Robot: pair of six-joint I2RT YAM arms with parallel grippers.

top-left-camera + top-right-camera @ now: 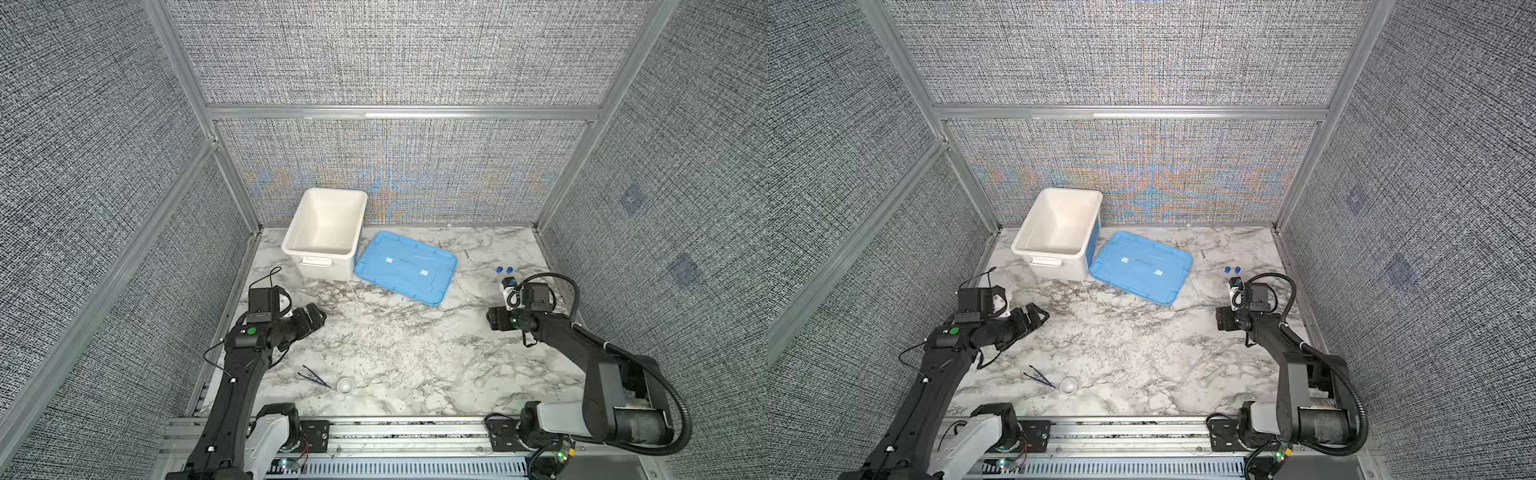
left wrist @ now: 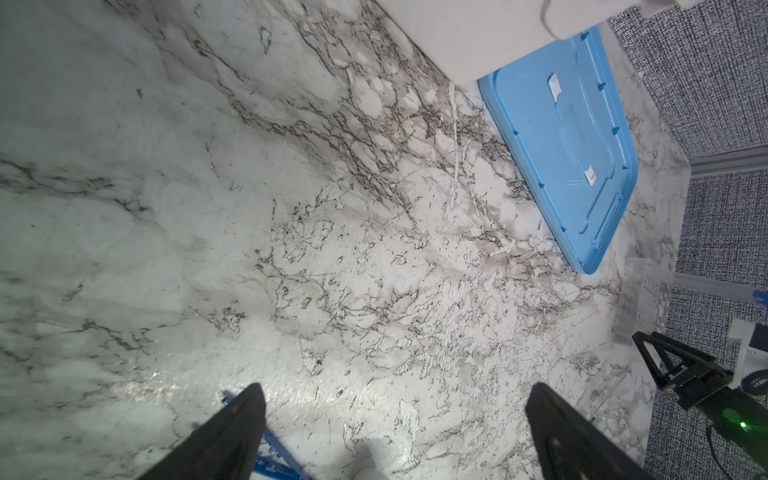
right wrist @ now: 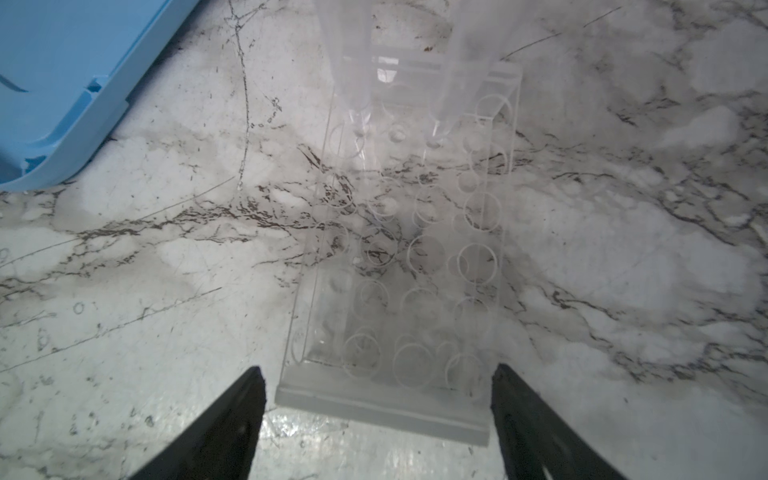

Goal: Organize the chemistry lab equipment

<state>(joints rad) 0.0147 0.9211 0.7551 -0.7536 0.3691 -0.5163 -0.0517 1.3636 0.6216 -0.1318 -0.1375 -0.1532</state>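
Right gripper (image 3: 377,370) spread, jaws flanking the near end of a clear tube rack (image 3: 407,257) (a gap shows beside one jaw); two blue-capped tubes (image 1: 503,270) stand at its far end. Left gripper (image 2: 398,386) spread wide over marble table (image 2: 166,208). Tweezers (image 1: 313,376) and round dish (image 1: 345,385) lie just beside each other near the front edge.

**Tub and lid behind, small items around**

The tub (image 1: 332,272) stands at the back, left of centre, with the lid (image 1: 405,268) flat just to its right. Far right, two capped tubes (image 1: 500,270) stand in a rack (image 3: 399,291). At the front left, the tweezers (image 1: 313,376) lie just left of the dish (image 1: 345,385). A plastic piece (image 1: 486,376) lies front right.
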